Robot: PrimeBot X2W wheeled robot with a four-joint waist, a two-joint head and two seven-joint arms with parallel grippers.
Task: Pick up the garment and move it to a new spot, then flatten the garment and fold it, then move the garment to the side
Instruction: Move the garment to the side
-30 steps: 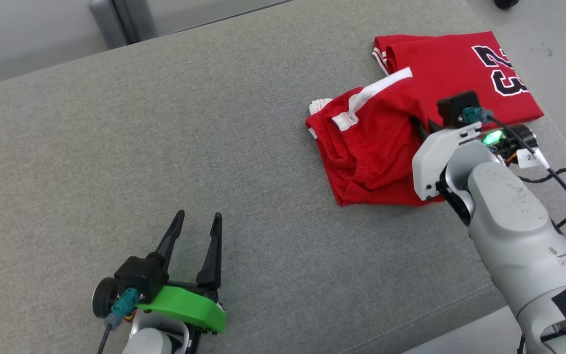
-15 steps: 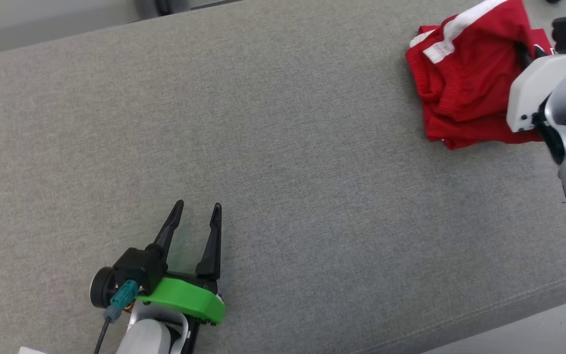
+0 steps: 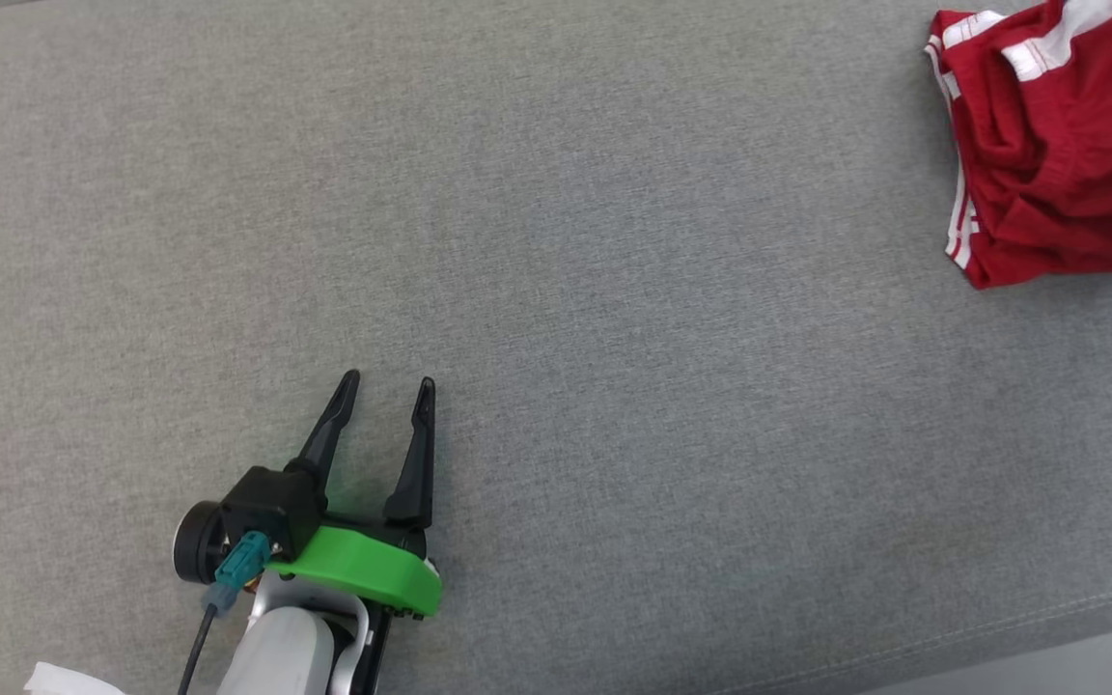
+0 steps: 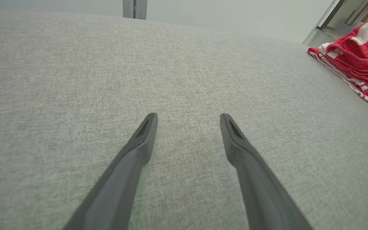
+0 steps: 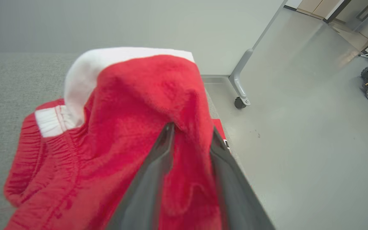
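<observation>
Red-and-white soft knit garment (image 5: 123,105): light, limp; pinch at elastic waistband (image 5: 30,150) prob. best. R jaws straddle it, grip unclear; L jaws agape, empty.

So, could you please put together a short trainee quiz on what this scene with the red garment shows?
1. True or false: the fingers of the left gripper are shut on the garment.
2. The garment's trim is: A white, B blue, C yellow.
3. Short answer: which gripper has red cloth between its fingers?

Key: 1 false, they stand open over bare grey fabric, well away from the garment. 2 A. 3 the right gripper, as the right wrist view shows.
</observation>
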